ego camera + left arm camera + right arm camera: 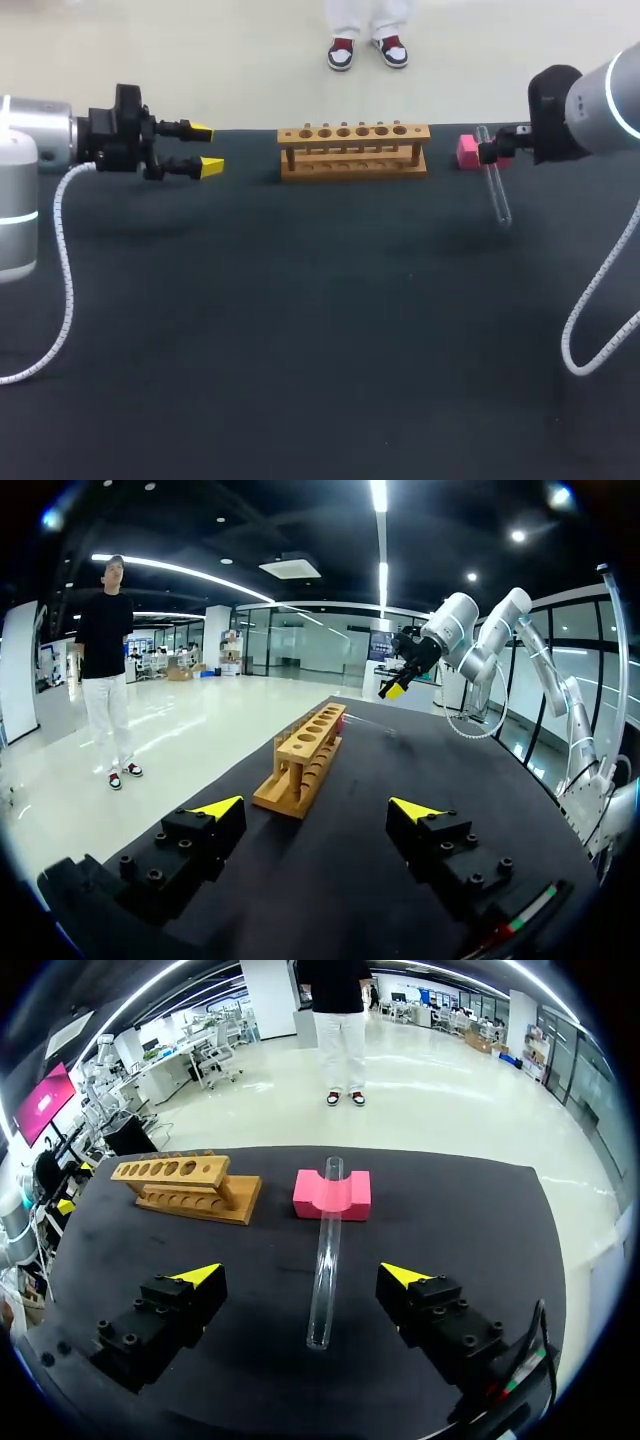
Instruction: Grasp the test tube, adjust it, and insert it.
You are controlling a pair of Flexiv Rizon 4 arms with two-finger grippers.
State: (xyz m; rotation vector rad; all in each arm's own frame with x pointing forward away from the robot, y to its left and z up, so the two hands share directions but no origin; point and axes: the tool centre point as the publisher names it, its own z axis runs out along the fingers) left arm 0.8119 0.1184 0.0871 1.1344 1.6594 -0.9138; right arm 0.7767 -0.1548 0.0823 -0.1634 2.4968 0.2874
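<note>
A clear glass test tube [324, 1260] lies on the black table, its far end resting in the groove of a pink block [332, 1195]. In the head view the tube [494, 188] runs from the pink block [467, 151] toward the front. My right gripper [303, 1275] hovers open above the tube close to the pink block, one finger on each side, not touching it. It shows at the right [497, 152] in the head view. The wooden rack [354, 150] with a row of holes stands at the back middle. My left gripper [206, 149] is open and empty, left of the rack [305, 760].
The rack [185, 1188] stands to the left of the pink block with a gap between them. White cables hang from both arms near the table's left and right sides. Dark tablecloth [320, 330] stretches bare across the front.
</note>
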